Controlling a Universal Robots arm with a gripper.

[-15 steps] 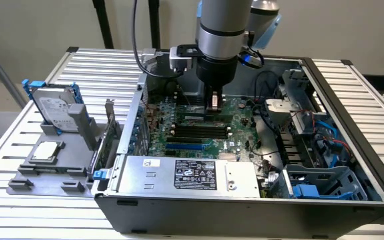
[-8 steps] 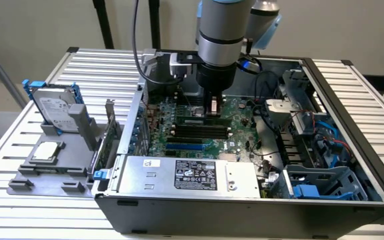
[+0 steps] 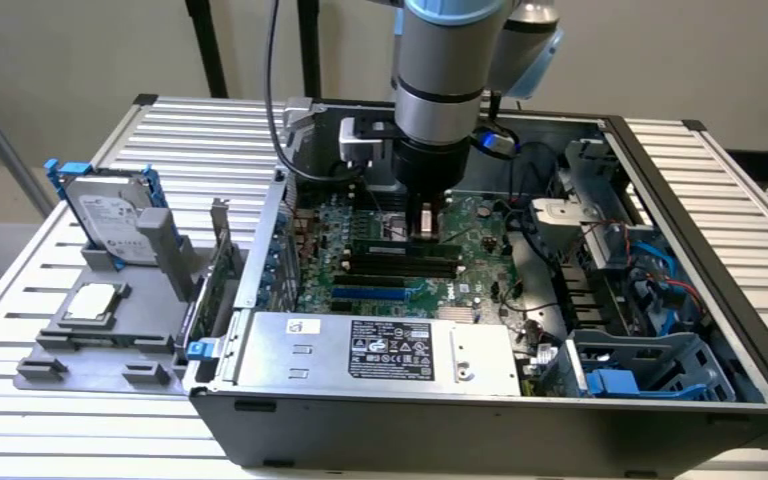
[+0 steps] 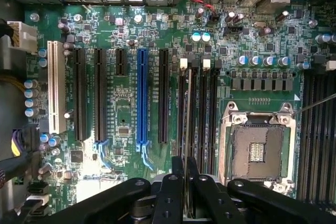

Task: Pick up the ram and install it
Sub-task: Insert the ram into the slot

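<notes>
The black gripper (image 4: 185, 182) clamps the thin, edge-on green ram stick (image 4: 187, 129) above the black memory slots (image 4: 202, 114) mid-motherboard (image 4: 121, 114).

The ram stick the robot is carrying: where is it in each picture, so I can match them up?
Exterior view: the ram sits under the gripper, just above the black memory slots mid-motherboard.
Wrist view: the ram is a thin edge-on strip clamped in the gripper, over those slots.
Shared landmark: the blue slot.
</notes>
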